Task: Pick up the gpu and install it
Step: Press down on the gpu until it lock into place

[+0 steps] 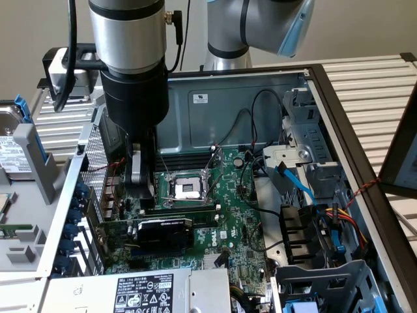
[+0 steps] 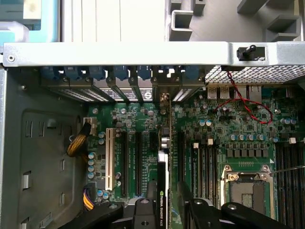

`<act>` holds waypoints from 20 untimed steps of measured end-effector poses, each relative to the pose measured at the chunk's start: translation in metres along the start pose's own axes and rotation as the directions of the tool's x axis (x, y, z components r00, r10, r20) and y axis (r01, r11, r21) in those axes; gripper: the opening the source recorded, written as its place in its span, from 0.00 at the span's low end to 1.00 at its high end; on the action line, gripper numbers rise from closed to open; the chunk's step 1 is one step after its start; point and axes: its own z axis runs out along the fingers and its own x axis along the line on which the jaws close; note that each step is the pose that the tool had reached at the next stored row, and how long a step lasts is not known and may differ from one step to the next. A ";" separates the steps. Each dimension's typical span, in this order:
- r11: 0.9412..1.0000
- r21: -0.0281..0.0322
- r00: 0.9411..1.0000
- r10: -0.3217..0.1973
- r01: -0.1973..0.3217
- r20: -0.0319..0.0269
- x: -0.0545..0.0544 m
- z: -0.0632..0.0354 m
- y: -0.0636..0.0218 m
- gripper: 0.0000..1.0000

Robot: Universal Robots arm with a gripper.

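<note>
Nearest in the exterior view: power supply with a black label, low in the open computer case. Just beyond it, the gpu, upright on its edge across the green motherboard, black shroud with pale lettering facing the camera, its end toward the exterior view's left meeting the row of rear slot covers. Behind the card, bare CPU socket with its metal frame. Directly above the card's end on the exterior view's left, the gripper, hanging from the grey and black arm, close over the card's top edge. Blue cable toward the exterior view's right, beside the drive bays. Outside the case on the exterior view's left, a hard drive.

Nearest in the wrist view: gripper, black fingers drawn in narrow, one on each side of the gpu. Card seen edge-on, thin, lettered along its top, running between the expansion slots of the motherboard toward the rear slot covers. Pressing on the card or just clear of it: cannot tell. White slot a few rows away from the card; memory slots and CPU socket on its other side. Red wire looped over the board near the perforated rear panel.
</note>
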 end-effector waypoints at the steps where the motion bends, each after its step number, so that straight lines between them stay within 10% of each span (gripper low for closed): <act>1: 1.000 0.000 1.000 0.000 0.000 0.000 0.000 0.0000 0.0000 0.21; 8: 1.000 0.002 1.000 0.000 0.000 0.000 0.000 0.0019 0.0061 0.11; 16: 1.000 0.028 1.000 0.000 0.000 0.000 -0.006 0.0096 0.0168 0.11; 20: 1.000 0.031 1.000 0.001 -0.001 -0.001 -0.008 0.0163 0.0199 0.11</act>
